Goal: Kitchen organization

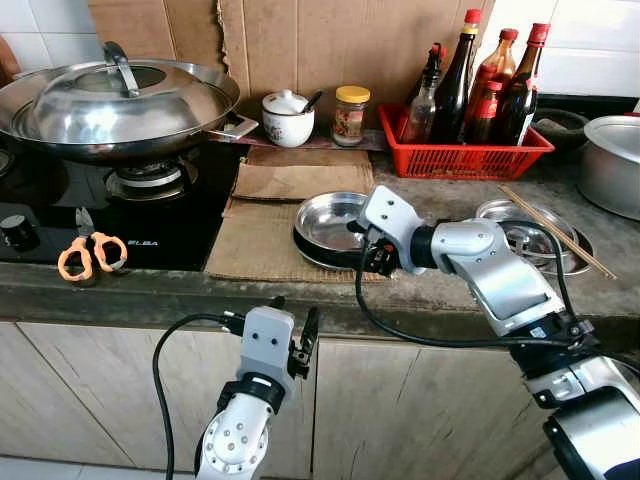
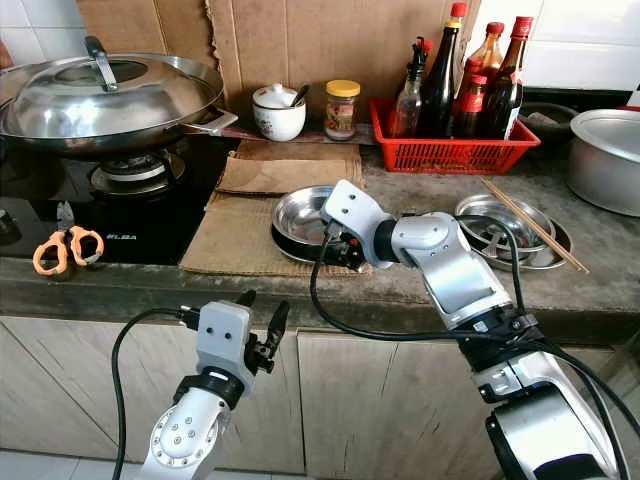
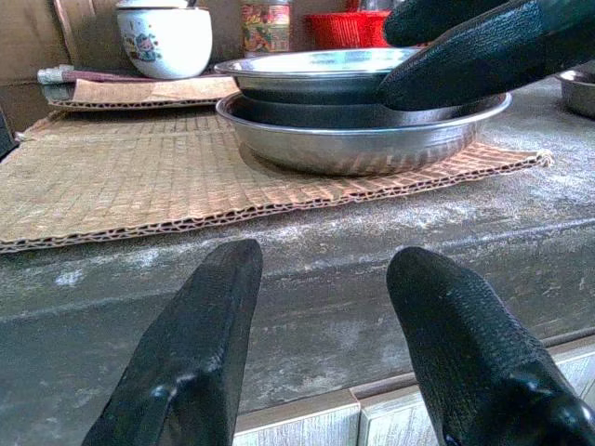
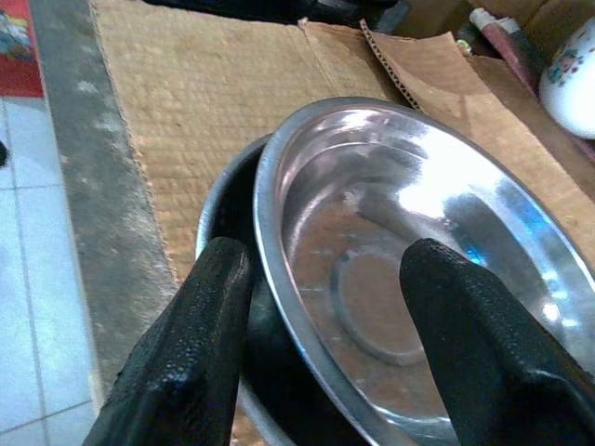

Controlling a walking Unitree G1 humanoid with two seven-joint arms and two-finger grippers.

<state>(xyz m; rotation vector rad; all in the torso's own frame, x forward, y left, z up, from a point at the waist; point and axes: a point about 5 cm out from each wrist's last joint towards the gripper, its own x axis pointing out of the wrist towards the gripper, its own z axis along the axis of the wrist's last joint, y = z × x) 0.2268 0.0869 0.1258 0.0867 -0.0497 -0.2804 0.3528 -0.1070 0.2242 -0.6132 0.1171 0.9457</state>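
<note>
A stack of steel plates (image 1: 325,222) rests on a sheet of cardboard (image 1: 255,245) on the stone counter. The shiny top plate (image 4: 418,214) lies over a darker dish (image 3: 307,113) and a wider steel plate (image 3: 353,144). My right gripper (image 1: 372,258) is at the stack's near rim, open. One of its fingers (image 4: 200,325) is outside the top plate's rim and the other is over its inside. My left gripper (image 1: 293,312) hangs open in front of the counter's front edge, facing the counter's side with nothing between its fingers (image 3: 200,344).
A lidded wok (image 1: 110,100) sits on the gas hob at the left, with orange scissors (image 1: 90,255) near the front edge. Behind are a ceramic jar (image 1: 288,118), a yellow-lidded jar (image 1: 350,115) and a red basket (image 1: 460,155) of bottles. Chopsticks (image 1: 555,230) lie across steel dishes; a pot (image 1: 615,160) stands far right.
</note>
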